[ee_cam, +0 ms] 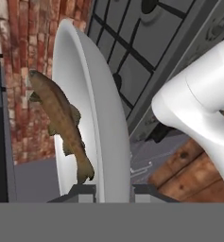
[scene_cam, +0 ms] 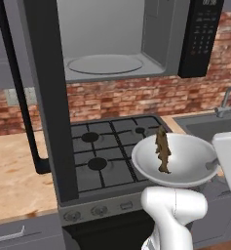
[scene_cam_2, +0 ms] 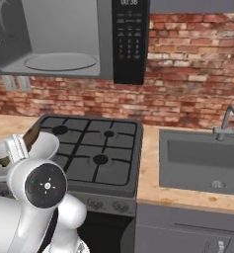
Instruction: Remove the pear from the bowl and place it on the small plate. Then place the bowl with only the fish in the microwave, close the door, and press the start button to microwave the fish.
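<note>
Brick wall and stove (scene_cam: 107, 146) fill frame centre; my claw (ee_cam: 114, 191) pinches the bowl (scene_cam: 185, 158) rim at lower right, fish (scene_cam: 163, 149) inside, below the open microwave (scene_cam: 117, 39)

Both base views look forward and down over the stove (scene_cam: 107, 151) toward the brick wall, one from behind-left, one from behind-right, sharing the open microwave (scene_cam: 112, 44) above. The hand view sits close against the bowl (ee_cam: 92, 118), rolled sideways.
</note>
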